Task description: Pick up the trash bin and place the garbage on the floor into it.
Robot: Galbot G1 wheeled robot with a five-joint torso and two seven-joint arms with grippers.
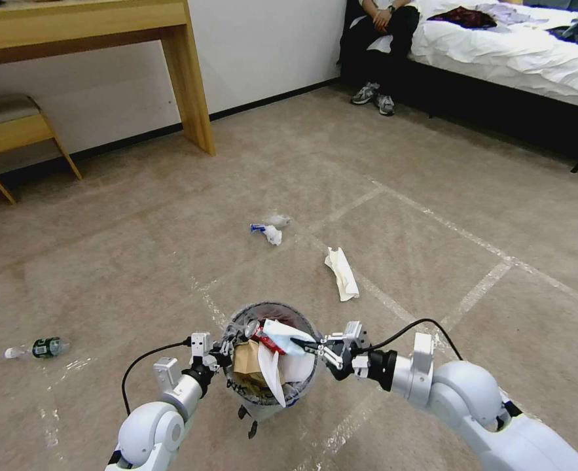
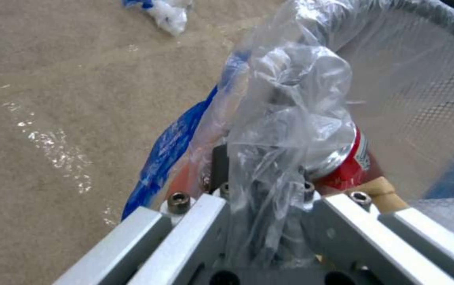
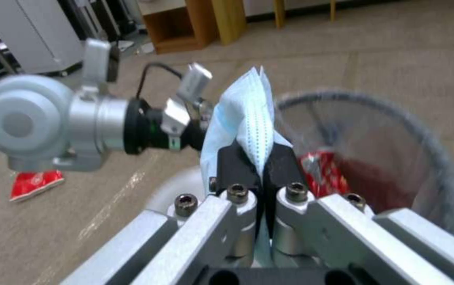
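Observation:
The trash bin [image 1: 272,305] hangs above the floor [image 1: 433,261], lifted by my left gripper [image 1: 226,345], which is shut on its rim and clear liner [image 2: 290,99]. A brown paper bag [image 1: 246,360], white paper and a red can [image 2: 351,168] lie inside it. Over the bin's opening [image 3: 396,118], my right gripper [image 1: 311,347] is shut on a light blue face mask [image 3: 250,114]. Garbage lies on the carpet: a flat white slipper [image 1: 341,273], a white-and-blue wrapper [image 1: 267,230], a small bottle [image 1: 36,348] and a red packet [image 3: 37,184].
A wooden desk [image 1: 190,85] and a stool [image 1: 14,131] stand against the far left wall. A bed [image 1: 531,52] with a seated person fills the far right. White tape lines cross the carpet between them.

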